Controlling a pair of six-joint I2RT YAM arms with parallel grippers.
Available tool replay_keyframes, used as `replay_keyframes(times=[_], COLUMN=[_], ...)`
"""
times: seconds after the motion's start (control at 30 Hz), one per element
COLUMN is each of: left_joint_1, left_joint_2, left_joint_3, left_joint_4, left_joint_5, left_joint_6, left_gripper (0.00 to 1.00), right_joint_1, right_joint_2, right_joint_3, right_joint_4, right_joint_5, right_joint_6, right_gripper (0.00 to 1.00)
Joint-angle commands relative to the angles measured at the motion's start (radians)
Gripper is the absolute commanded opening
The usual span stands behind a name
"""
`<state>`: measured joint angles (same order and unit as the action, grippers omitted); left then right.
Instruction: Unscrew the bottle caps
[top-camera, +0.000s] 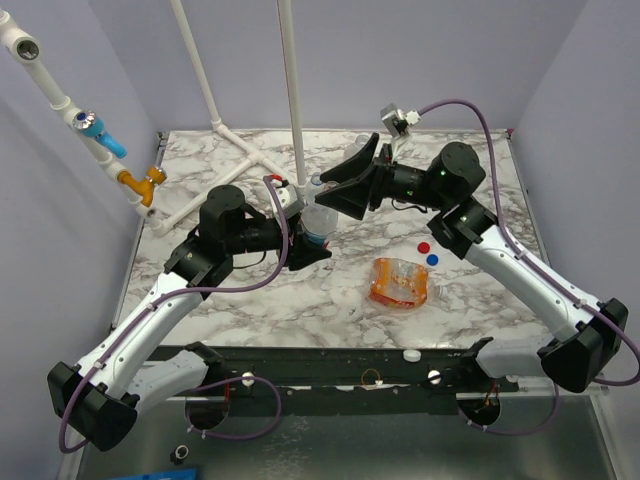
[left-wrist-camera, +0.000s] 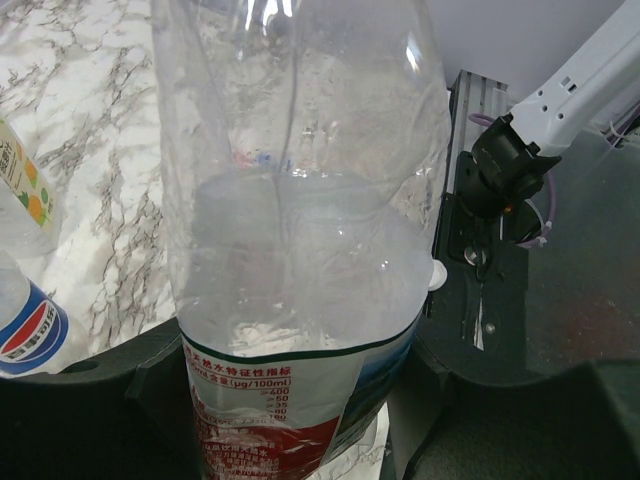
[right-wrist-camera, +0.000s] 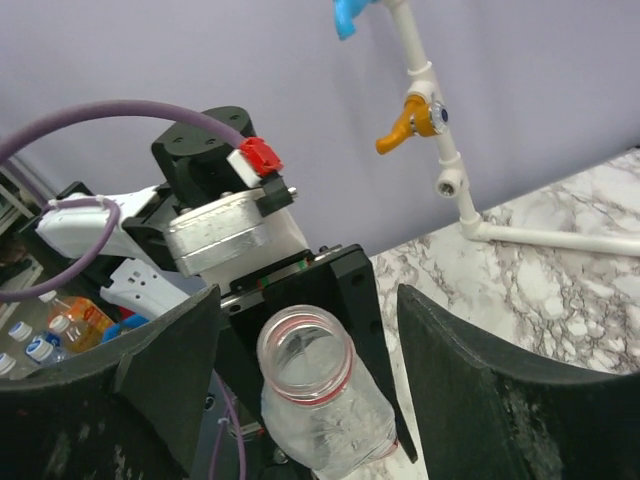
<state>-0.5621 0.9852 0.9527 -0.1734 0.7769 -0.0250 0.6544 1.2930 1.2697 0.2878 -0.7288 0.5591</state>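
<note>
Left hand (top-camera: 305, 250) clamps bottle (left-wrist-camera: 300, 250) low, at label. Long axis runs up toward right hand (right-wrist-camera: 310, 340), wide open, straddling neck, no contact. Neck bare. Red cap (top-camera: 424, 246) and blue cap (top-camera: 432, 258) lie on surface (top-camera: 250, 300), right-arm side.

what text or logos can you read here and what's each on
"(µg/100ml)": white label of the big clear bottle; numbers and characters below it too small.
Pepsi globe logo: small bottle; its lettering is blurred.
Orange-patterned label on the left-edge bottle: cut off, unreadable.
Top and right wrist views: nothing legible.
</note>
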Motion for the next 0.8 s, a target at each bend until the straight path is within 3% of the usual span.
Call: replay_keyframes(times=[0.0, 0.23, 0.27, 0.3, 0.33, 0.37, 0.53, 0.77], left_joint_1=[0.002, 0.002, 0.002, 0.002, 0.002, 0.002, 0.002, 0.003], left_joint_2=[-0.011, -0.015, -0.015, -0.015, -0.016, -0.018, -0.047, -0.116], left_joint_3=[0.023, 0.017, 0.015, 0.013, 0.01, 0.006, -0.022, -0.025], left_joint_4=[0.024, 0.031, 0.032, 0.032, 0.032, 0.03, 0.025, -0.096], left_joint_5=[0.001, -0.004, -0.008, -0.019, -0.031, -0.036, -0.067, -0.182], left_joint_6=[-0.007, -0.007, -0.008, -0.013, -0.021, -0.022, -0.023, 0.068], left_gripper=[0.0, 0.0, 0.16, 0.42, 0.74, 0.96, 0.99, 0.99], right_joint_1=[0.023, 0.033, 0.033, 0.032, 0.032, 0.032, 0.033, 0.033], right_joint_2=[0.023, 0.011, 0.007, 0.003, 0.0, -0.005, -0.021, -0.066], right_joint_3=[0.021, -0.01, -0.012, -0.011, -0.005, 0.002, 0.046, -0.018], right_joint_4=[-0.066, -0.068, -0.075, -0.082, -0.1, -0.115, -0.262, -0.349], right_joint_5=[0.071, 0.122, 0.137, 0.153, 0.173, 0.188, 0.333, 0.543], right_joint_6=[-0.051, -0.054, -0.059, -0.068, -0.08, -0.098, -0.271, -0.458], right_gripper=[0.68, 0.21, 0.17, 0.14, 0.13, 0.13, 0.13, 0.12])
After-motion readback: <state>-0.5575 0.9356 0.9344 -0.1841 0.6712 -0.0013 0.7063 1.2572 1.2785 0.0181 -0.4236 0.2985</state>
